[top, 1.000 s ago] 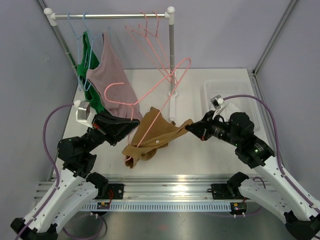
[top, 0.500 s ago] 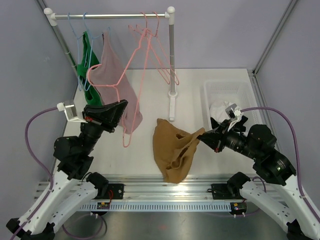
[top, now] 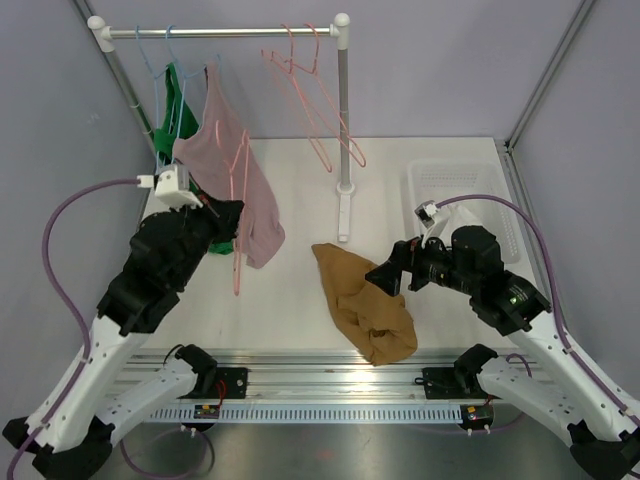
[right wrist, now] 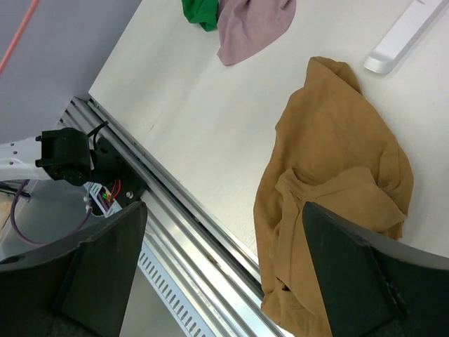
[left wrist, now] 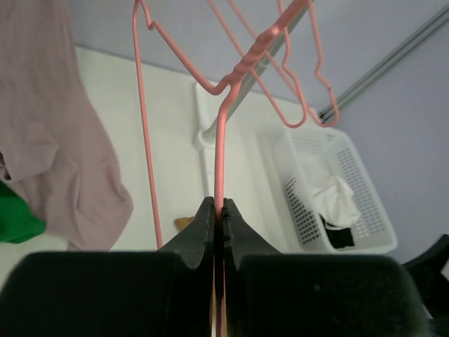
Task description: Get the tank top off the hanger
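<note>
The tan tank top (top: 365, 305) lies crumpled on the table near the front edge, free of any hanger; the right wrist view shows it too (right wrist: 337, 175). My left gripper (top: 228, 212) is shut on the wire of a bare pink hanger (top: 237, 255), held up in front of the mauve garment. In the left wrist view the black jaws (left wrist: 219, 210) pinch that hanger's wire (left wrist: 218, 140). My right gripper (top: 385, 278) hovers open at the tank top's right edge. Its fingers (right wrist: 105, 260) stand wide apart with nothing between them.
A clothes rail (top: 220, 32) at the back carries a green garment (top: 172, 120), a mauve garment (top: 225, 150), blue hangers and pink hangers (top: 315, 90). Its post foot (top: 344, 215) stands mid-table. A white basket (top: 430, 172) holding white cloth sits at the right.
The right gripper has opened and the tank top has dropped onto the table. The left arm has carried the pink hanger, now bare, back and left toward the rail.
</note>
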Controlling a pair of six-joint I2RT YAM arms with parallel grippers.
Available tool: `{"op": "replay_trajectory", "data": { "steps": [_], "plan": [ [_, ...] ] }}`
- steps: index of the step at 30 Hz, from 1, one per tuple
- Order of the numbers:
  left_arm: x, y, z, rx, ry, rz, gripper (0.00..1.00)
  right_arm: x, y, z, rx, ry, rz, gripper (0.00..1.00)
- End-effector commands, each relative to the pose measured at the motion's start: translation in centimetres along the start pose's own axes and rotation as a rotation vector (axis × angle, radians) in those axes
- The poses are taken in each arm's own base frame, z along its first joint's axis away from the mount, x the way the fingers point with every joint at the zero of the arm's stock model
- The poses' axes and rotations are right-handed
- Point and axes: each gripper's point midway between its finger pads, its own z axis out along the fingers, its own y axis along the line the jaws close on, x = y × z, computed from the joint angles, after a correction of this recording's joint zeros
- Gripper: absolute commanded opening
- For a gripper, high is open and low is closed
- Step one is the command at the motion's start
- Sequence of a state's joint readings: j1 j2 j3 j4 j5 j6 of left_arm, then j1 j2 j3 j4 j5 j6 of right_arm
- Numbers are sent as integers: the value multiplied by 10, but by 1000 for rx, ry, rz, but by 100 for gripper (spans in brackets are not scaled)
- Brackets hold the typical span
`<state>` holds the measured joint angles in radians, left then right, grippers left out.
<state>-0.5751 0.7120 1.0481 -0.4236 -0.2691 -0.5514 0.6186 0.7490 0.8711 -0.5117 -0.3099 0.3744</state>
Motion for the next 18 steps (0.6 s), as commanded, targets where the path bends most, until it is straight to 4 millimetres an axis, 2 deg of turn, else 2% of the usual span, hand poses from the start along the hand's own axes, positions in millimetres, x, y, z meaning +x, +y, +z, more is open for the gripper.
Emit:
{"op": "replay_trajectory", "data": {
  "steps": [1,2,3,4,5,6,7,8,9,12,13,14,15,16,18],
  "plan": [
    [-4,6,21,-122,81,102,0,-22,5,-2,-8,-83,-17,99],
    [0,11,26,-159,119,131,0,-20,3,-3,2,-76,-17,99],
    [-19,-1,30,-150,100,135,0,-20,2,-3,11,-75,-15,99],
    [-22,-4,37,-158,113,147,0,-19,1,-4,11,-74,-17,100],
    [-13,1,54,-199,166,168,0,-17,2,-6,11,-75,-20,99],
    [-29,-9,58,-180,143,163,0,-17,1,-7,16,-75,-18,99],
    [-32,-11,65,-172,145,166,0,-16,1,-9,16,-79,-23,100],
    [-31,-7,82,-178,160,161,0,-15,-1,-9,24,-76,-23,99],
    [-43,-13,86,-158,142,146,0,-14,-1,-11,26,-79,-24,99],
    [-52,-11,111,-154,143,151,0,-11,-3,-12,30,-72,-27,100],
    [-68,-19,113,-134,108,151,0,-10,-4,-12,33,-72,-25,100],
    [-74,-21,117,-121,102,153,0,-8,-4,-11,33,-66,-26,99],
    [-72,-21,129,-120,118,156,0,-8,-4,-12,32,-62,-26,100],
    [-89,-32,130,-88,82,155,0,-8,-4,-10,33,-61,-23,100],
    [-92,-37,144,-66,83,179,0,-6,-3,-9,24,-55,-19,100]
  ]
}}
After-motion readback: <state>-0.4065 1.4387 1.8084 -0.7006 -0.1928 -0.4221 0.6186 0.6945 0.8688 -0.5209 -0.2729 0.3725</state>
